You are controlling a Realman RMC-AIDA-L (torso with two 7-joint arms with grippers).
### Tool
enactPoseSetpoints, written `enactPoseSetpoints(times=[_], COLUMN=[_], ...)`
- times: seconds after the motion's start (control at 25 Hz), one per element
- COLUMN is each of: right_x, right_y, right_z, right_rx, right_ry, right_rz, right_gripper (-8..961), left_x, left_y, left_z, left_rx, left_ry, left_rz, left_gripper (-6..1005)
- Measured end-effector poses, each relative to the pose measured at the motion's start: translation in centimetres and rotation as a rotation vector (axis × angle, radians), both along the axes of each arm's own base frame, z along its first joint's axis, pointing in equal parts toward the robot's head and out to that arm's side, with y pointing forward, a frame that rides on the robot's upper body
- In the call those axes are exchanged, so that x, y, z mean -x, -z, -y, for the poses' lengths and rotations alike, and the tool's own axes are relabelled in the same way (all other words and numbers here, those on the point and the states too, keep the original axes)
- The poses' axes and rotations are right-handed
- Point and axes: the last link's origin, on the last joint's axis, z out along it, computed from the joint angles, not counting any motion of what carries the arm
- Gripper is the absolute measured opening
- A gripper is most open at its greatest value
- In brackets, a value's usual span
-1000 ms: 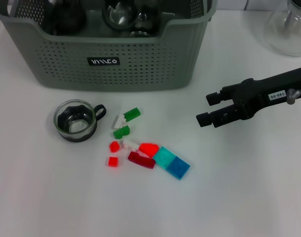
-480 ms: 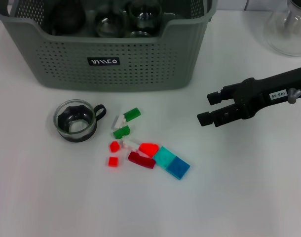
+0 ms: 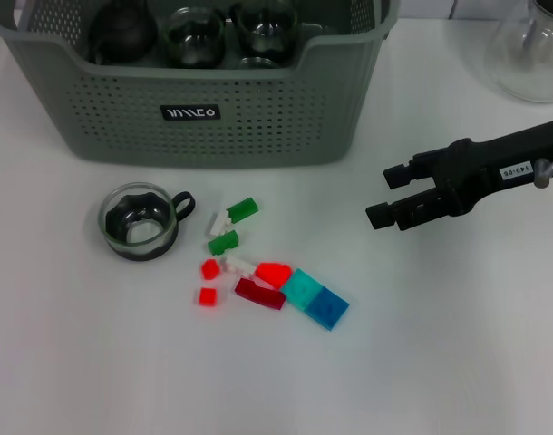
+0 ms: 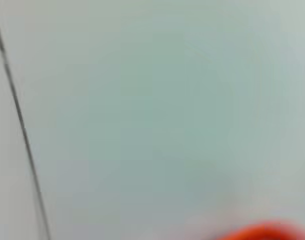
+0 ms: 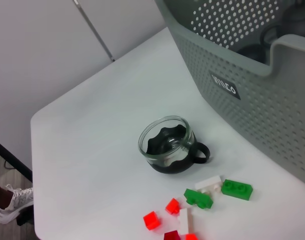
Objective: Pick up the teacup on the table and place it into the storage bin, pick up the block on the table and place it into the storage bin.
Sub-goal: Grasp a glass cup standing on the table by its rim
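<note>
One storage bin (image 3: 199, 95) at 12 o'clock, glassware already inside. Right gripper (image 3: 391, 196) at 3 o'clock, jaws apart, empty. Teacup (image 3: 139, 220) at 9 o'clock on table, blocks (image 3: 258, 272) centre (both unpicked). Step: approach teacup; next needs leftward reach, descent over rim.

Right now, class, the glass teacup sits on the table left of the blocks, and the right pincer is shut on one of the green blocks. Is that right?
Not quite. The teacup does sit on the table left of the blocks, but the right pincer holds nothing: the head view shows it open and empty, off to the blocks' right, with both green blocks lying on the table.
</note>
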Motion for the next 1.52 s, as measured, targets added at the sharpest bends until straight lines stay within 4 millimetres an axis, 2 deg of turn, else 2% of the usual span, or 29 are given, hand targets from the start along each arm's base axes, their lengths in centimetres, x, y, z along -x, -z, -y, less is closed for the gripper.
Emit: enactPoseSetpoints(times=[0.04, 0.08, 0.12, 0.16, 0.24, 0.28, 0.32, 0.36, 0.44, 0.56, 0.6, 0.64, 0.8, 0.96, 1.28, 1.44, 1.52], right_x=[0.0, 0.0, 0.1, 0.1, 0.1, 0.1, 0.1, 0.0, 0.0, 0.1, 0.1, 0.1, 0.1, 0.2, 0.3, 0.3, 0.3], right_y=[0.0, 0.0, 0.0, 0.0, 0.0, 0.0, -0.1, -0.1, -0.2, -0.3, -0.3, -0.3, -0.4, -0.4, -0.4, -0.3, -0.3], right_z=[0.0, 0.0, 0.0, 0.0, 0.0, 0.0, -0.1, -0.1, -0.2, -0.3, -0.4, -0.4, -0.5, -0.7, -0.7, -0.7, -0.7], right_rx=[0.0, 0.0, 0.0, -0.001, -0.001, -0.002, -0.003, -0.006, -0.013, -0.018, -0.02, -0.022, -0.031, -0.037, -0.038, -0.036, -0.035], right_ry=[0.0, -0.003, -0.005, -0.006, -0.007, -0.006, -0.005, -0.004, 0.001, 0.005, 0.006, 0.007, 0.01, 0.01, 0.022, 0.024, 0.022], right_rz=[0.0, 0.0, -0.001, -0.001, -0.002, -0.002, -0.004, -0.005, -0.011, -0.017, -0.018, -0.018, -0.023, -0.024, -0.027, -0.029, -0.031], right_gripper=[920, 919, 919, 919, 919, 919, 919, 919, 918, 918, 918, 918, 917, 917, 916, 916, 916], left_x=[0.0, 0.0, -0.2, 0.1, 0.1, 0.3, 0.5, 0.5, 0.9, 2.3, 3.4, 3.4, 6.5, 8.5, 10.0, 10.2, 10.3], left_y=[0.0, -0.7, -1.7, -2.0, -2.0, -2.1, -1.8, -1.8, -1.1, 0.7, 1.6, 1.6, 3.8, 5.2, 8.3, 10.3, 10.6], left_z=[0.0, 1.1, 3.6, 5.0, 5.0, 8.6, 9.8, 9.8, 11.5, 14.0, 15.0, 15.0, 16.0, 16.2, 15.0, 13.7, 13.5], left_rx=[0.0, 0.029, 0.114, 0.159, 0.159, 0.266, 0.302, 0.302, 0.356, 0.499, 0.567, 0.567, 0.673, 0.72, 0.806, 0.774, 0.765], left_ry=[0.0, 0.048, 0.195, 0.264, 0.264, 0.452, 0.509, 0.509, 0.576, 0.645, 0.651, 0.651, 0.527, 0.404, 0.197, 0.11, 0.097], left_rz=[0.0, 0.059, 0.167, 0.203, 0.203, 0.252, 0.245, 0.245, 0.209, 0.129, 0.094, 0.094, -0.019, -0.136, -0.468, -0.655, -0.682], left_gripper=[803, 812, 820, 828, 844, 852, 852, 851, 850, 849, 849, 848, 847, 846, 846, 847, 847])
